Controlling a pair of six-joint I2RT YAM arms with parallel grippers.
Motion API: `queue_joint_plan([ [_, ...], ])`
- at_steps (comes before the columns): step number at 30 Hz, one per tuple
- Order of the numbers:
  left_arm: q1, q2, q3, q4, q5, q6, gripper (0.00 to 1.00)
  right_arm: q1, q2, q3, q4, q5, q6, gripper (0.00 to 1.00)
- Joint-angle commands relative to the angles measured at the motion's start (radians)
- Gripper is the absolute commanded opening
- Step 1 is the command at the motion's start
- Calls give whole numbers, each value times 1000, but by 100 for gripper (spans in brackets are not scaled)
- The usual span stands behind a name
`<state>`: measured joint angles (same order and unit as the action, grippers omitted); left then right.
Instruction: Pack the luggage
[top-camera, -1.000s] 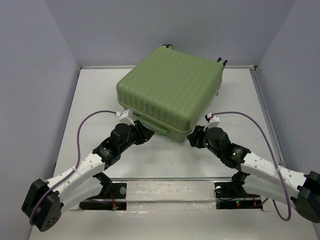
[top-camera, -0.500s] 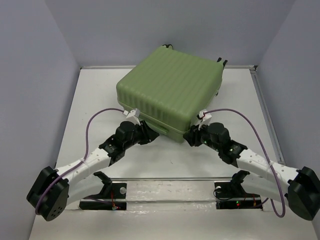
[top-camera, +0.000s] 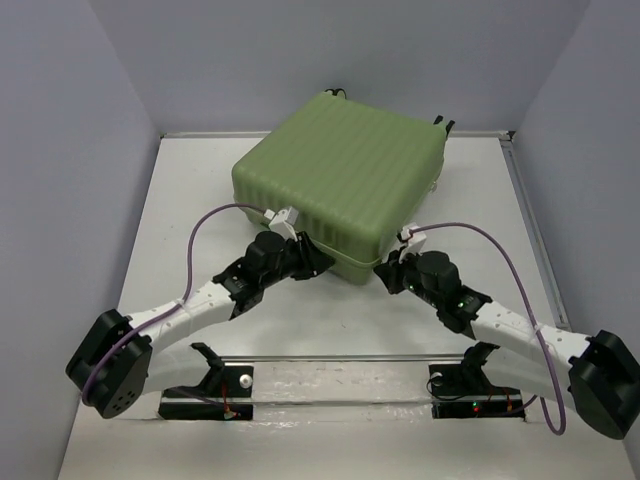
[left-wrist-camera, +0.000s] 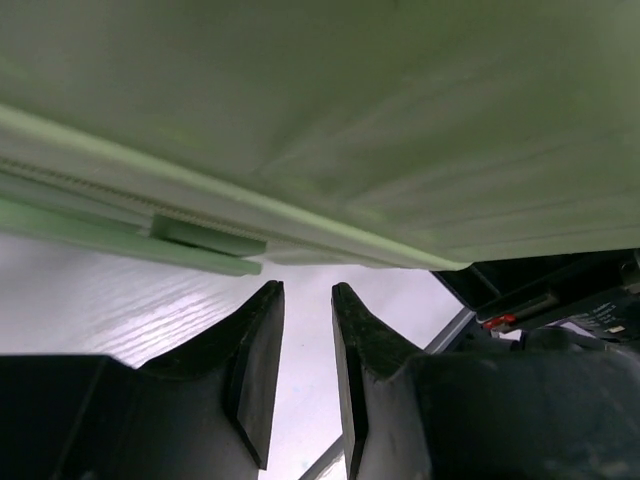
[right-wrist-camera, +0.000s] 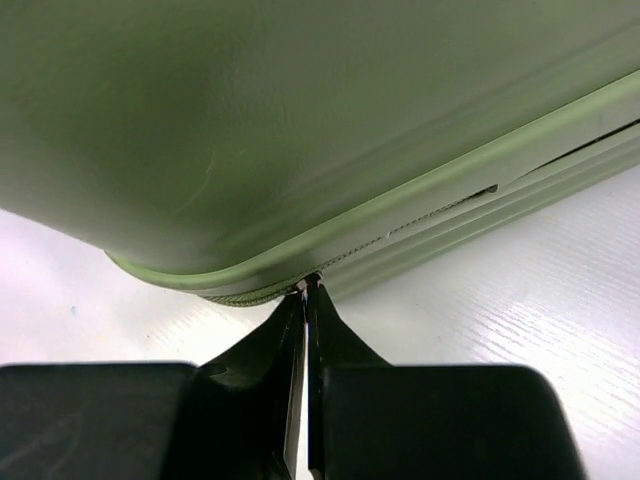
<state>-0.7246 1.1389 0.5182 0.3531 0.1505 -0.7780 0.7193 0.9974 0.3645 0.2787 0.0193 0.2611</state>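
The right gripper (right-wrist-camera: 305, 292) is pinched fully together, tips against the rounded corner of the closed luggage (right-wrist-camera: 300, 120) just ahead, while the left gripper (left-wrist-camera: 307, 295) stands slightly parted, gripping nothing, just under the luggage's near edge

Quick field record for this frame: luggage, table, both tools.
luggage: light-green ribbed hard-shell suitcase, closed, flat on white table
left tool: open, nothing between fingers, at suitcase's near edge
right tool: shut, tips against zipper seam at near corner
held: cannot tell whether right tool pinches a zipper pull
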Motion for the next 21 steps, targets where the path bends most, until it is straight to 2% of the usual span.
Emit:
queue_joint_plan([
  [1, -18, 38, 75, 90, 30, 6, 36, -1, -71, -9, 110, 34, 26, 7],
  [7, -25, 105, 120, 112, 34, 8, 36, -1, -170, -22, -3, 33, 24, 7],
  [9, -27, 107, 120, 116, 32, 6, 35, -1, -168, -19, 2, 5, 21, 18],
  [11, -29, 104, 120, 118, 32, 3, 35, -1, -149, -10, 5, 1, 14, 36],
  [12, -27, 102, 117, 118, 32, 3, 35, -1, -132, -3, 7, 13, 6, 38],
  [21, -30, 110, 114, 121, 41, 5, 35, -1, -94, 14, 69, 65, -46, 36],
])
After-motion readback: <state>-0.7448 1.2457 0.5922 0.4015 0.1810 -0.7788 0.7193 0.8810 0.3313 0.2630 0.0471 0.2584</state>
